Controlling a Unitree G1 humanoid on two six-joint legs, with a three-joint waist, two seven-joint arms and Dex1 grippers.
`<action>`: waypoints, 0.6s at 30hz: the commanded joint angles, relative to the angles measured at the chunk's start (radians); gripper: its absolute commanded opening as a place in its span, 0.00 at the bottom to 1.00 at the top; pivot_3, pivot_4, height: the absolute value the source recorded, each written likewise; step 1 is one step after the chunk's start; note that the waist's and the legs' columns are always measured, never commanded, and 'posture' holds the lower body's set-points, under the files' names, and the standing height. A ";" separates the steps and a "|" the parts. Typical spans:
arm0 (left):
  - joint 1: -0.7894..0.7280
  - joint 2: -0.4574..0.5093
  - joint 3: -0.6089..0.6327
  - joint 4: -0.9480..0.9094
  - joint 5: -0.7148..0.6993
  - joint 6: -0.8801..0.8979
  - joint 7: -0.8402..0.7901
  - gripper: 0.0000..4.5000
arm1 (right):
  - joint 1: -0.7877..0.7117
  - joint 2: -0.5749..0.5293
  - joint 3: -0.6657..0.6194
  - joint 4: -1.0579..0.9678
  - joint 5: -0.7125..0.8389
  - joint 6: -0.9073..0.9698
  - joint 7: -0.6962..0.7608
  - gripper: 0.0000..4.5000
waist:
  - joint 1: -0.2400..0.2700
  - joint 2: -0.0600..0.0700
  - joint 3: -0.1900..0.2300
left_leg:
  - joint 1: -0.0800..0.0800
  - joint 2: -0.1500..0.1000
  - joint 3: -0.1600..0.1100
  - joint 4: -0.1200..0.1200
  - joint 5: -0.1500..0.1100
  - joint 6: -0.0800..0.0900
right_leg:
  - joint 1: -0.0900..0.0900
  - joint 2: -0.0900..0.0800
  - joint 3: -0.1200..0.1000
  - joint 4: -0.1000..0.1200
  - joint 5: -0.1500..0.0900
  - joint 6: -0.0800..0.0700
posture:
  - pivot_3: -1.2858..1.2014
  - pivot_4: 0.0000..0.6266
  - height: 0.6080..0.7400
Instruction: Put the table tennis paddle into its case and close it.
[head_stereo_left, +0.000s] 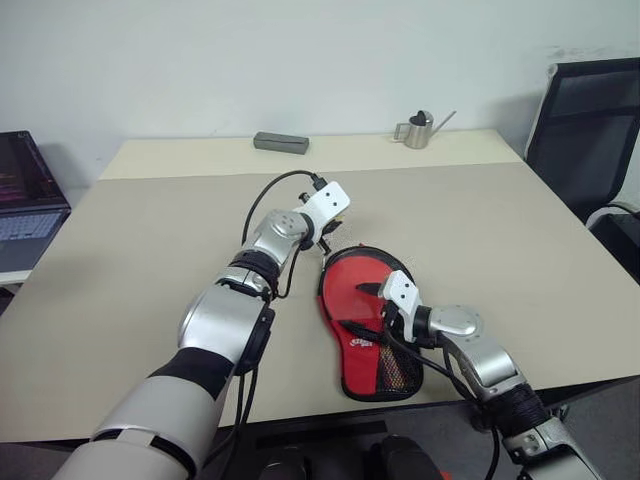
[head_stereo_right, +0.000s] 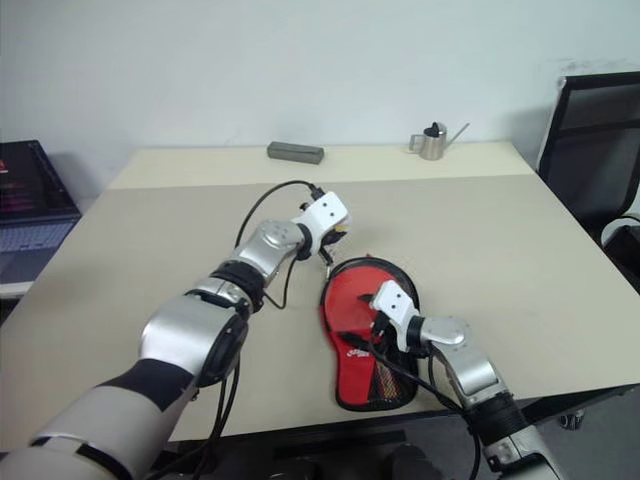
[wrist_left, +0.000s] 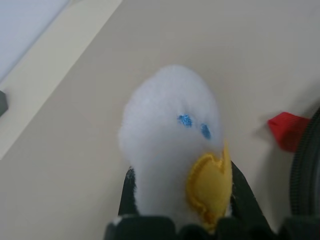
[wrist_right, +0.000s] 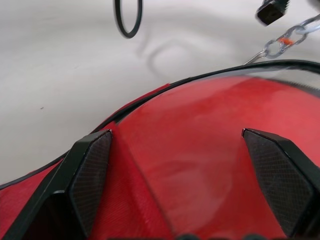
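**Case on the desk, duck charm in the left pincer**

Item one, nearest us: the right pincer (head_stereo_left: 378, 322) hangs low over the case (head_stereo_left: 352, 290), at about 5 o'clock in the head view. We see its two black fingers (wrist_right: 90, 170) spread wide apart in its wrist view, with nothing between them and the red fabric beneath.

Item two: the case lies flat on the desk (head_stereo_left: 130, 260) near the front edge, round end pointing away towards 12 o'clock, narrow end towards 6 o'clock. We note red fabric, a black rim, a white logo and black mesh at the narrow end. Whether the table tennis paddle is inside it we cannot tell.

Item three: the left pincer (head_stereo_left: 338, 222) sits just beyond the round end of the case, at about 11 o'clock from it. It is clenched on a duck charm (wrist_left: 170, 150), white and fluffy with blue eyes and a yellow beak. A short metal chain (wrist_right: 282, 42) runs from the rim of the case.

Item four, far edge of the desk: a grey rectangular block (head_stereo_left: 281, 142) at 12 o'clock and a small metal watering can (head_stereo_left: 418, 130) at 1 o'clock.

Item five, off the desk: a laptop (head_stereo_left: 25, 195) at 9 o'clock and a black chair (head_stereo_left: 590, 130) at 3 o'clock.
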 joint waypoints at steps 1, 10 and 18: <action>-0.074 -0.006 -0.002 -0.020 0.022 -0.034 0.058 0.08 | 0.084 -0.028 0.069 0.016 -0.045 0.092 0.005 1.00 | 0.003 0.000 0.000 | 0.000 0.000 0.000 0.000 0.000 -0.001 | 0.000 0.000 0.000 0.000 0.000 0.001 | 0.52 0.24 1.00; -0.117 -0.037 -0.002 -0.014 0.061 -0.031 0.131 0.08 | 0.131 -0.037 0.080 -0.068 -0.041 0.141 -0.014 1.00 | 0.008 0.000 0.000 | 0.000 0.000 -0.001 0.000 -0.007 -0.004 | 0.000 0.000 -0.001 0.001 -0.007 0.004 | 0.52 0.24 1.00; -0.090 -0.093 -0.036 -0.012 0.110 -0.044 0.133 0.08 | 0.136 -0.035 0.080 -0.099 -0.037 0.170 -0.024 1.00 | 0.009 0.000 0.000 | 0.000 0.000 -0.001 0.000 -0.010 -0.004 | 0.000 0.000 -0.001 0.001 -0.011 0.003 | 0.52 0.24 1.00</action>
